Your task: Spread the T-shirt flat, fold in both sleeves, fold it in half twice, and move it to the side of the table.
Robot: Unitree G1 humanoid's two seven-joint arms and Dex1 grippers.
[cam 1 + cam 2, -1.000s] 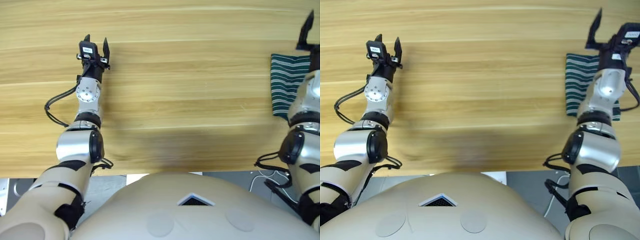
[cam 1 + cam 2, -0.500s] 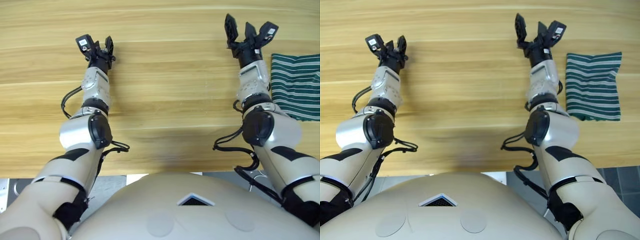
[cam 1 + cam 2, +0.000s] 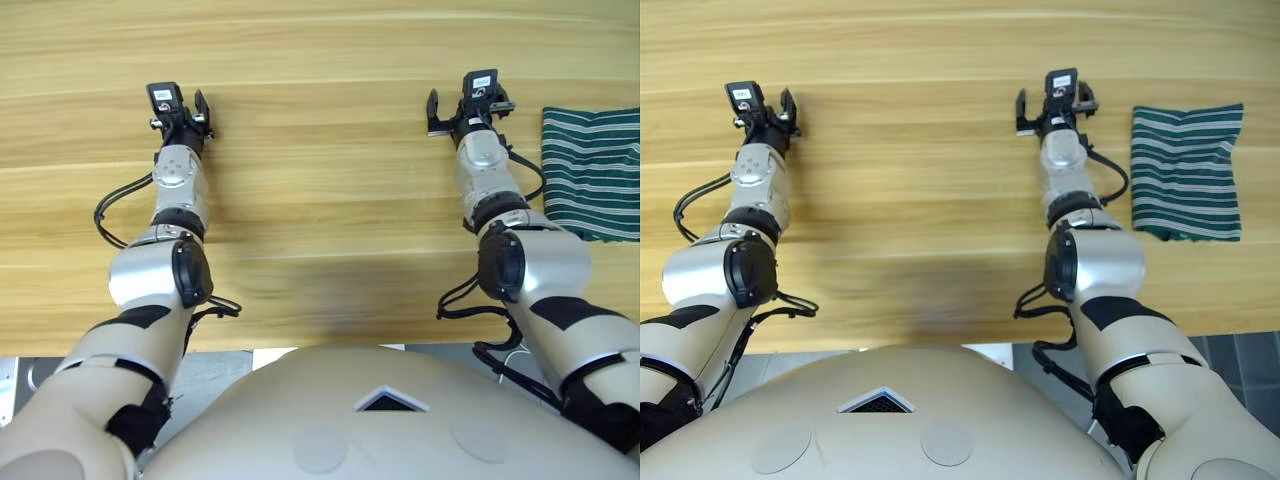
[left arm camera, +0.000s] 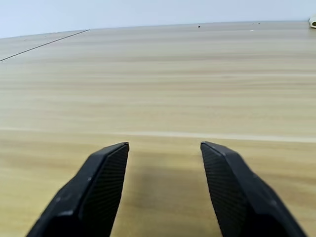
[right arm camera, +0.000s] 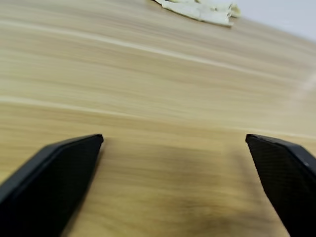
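Note:
The T-shirt (image 3: 592, 170) lies folded into a small green-and-white striped rectangle at the right side of the wooden table (image 3: 330, 200). My right gripper (image 3: 465, 98) rests low over bare wood just left of the T-shirt and apart from it. It is open, and in the right wrist view its fingers (image 5: 54, 168) stand wide with nothing between them. My left gripper (image 3: 180, 100) is over bare wood at the left of the table, open and holding nothing. Its black fingers (image 4: 94, 187) frame only tabletop.
The table's front edge (image 3: 330, 348) runs close to my body. A crumpled pale cloth (image 5: 197, 10) lies far off on the table ahead of my right gripper. Bare wood stretches between the two arms.
My right arm has left the folded T-shirt and swung left to bare wood, then settled lower. My left arm has shifted only slightly. The T-shirt has stayed in place.

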